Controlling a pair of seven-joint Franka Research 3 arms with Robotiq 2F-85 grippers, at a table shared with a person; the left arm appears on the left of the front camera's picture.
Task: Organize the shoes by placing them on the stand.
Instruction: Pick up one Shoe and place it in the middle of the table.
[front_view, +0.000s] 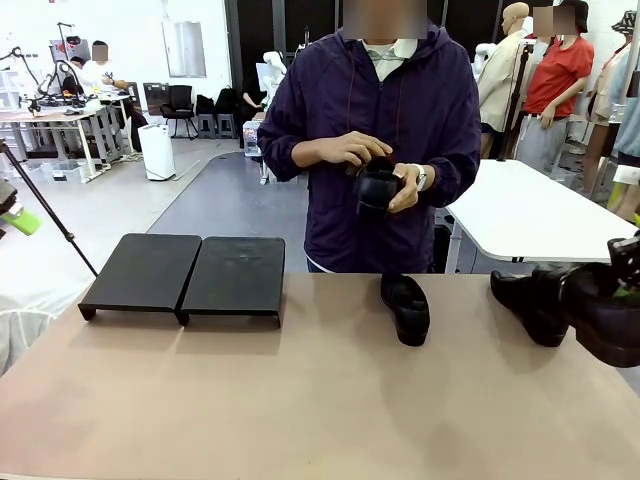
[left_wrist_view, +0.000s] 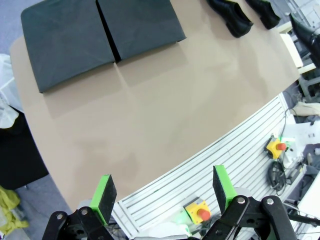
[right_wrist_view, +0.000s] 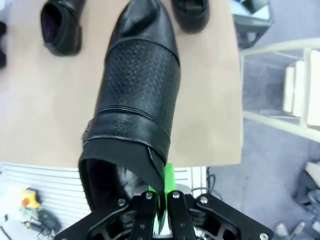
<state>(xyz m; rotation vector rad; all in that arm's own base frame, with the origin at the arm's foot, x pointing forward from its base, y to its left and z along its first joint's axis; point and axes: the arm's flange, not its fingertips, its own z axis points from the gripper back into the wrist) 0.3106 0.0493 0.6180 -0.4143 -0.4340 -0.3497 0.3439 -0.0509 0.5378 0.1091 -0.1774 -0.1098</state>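
Black shoe (right_wrist_view: 140, 85) hangs pinched by its collar in the right gripper (right_wrist_view: 162, 187); left gripper (left_wrist_view: 165, 192) gapes wide, well apart.

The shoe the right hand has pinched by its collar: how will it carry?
The shoe is probably fairly stiff: its upper shows no sag though the right hand holds only the collar edge. Held that far from its toe, it may swing or pivot. The glossy leather looks smooth, so it could slip.

This looks like a big work lab: a wide grey floor (front_view: 230, 200), a white table (front_view: 540, 215), black chairs (front_view: 180, 105), and people (front_view: 100, 65) busy at a far desk (front_view: 60, 115).
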